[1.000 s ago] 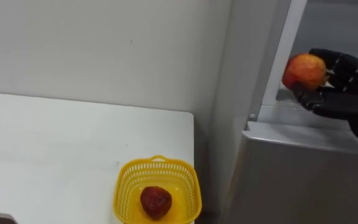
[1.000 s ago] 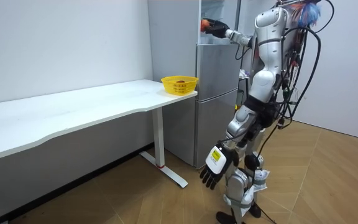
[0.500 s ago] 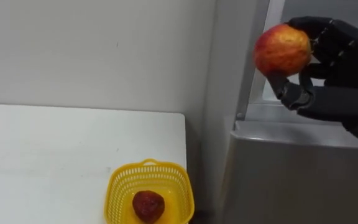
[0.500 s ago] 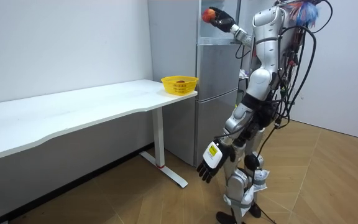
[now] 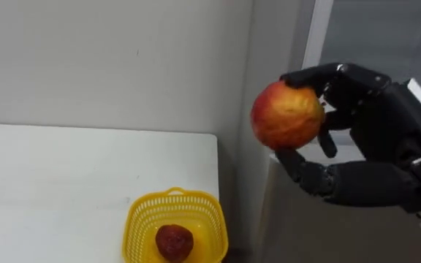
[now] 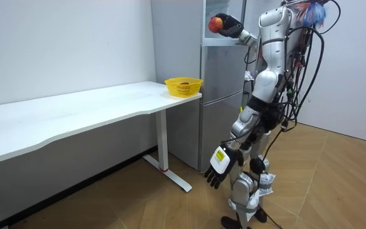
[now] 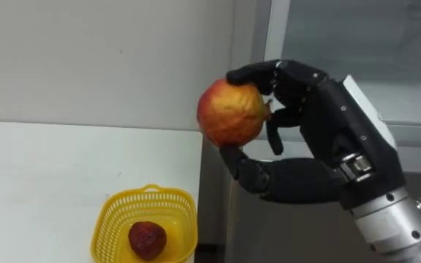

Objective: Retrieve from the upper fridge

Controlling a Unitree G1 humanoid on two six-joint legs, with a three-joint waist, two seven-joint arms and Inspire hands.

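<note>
desk (image 5: 64,175), white, at left, carrying a yellow basket (image 5: 172,194) at its right end, near the edge. one dark red fruit (image 5: 172,241) lies in the basket. up and to the right of the basket, a red-yellow apple (image 5: 286,115) is held in the air, grasped by the curled fingers and thumb of the right hand (image 5: 375,139), before the grey fridge (image 6: 221,95). room view: robot stands at the fridge, left hand (image 6: 218,166) hanging low by its leg, fingers slack, holding nothing.

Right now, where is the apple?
In the left eye view the apple is gripped by the right hand, right of centre, in front of the fridge and above the yellow basket on the table.
</note>
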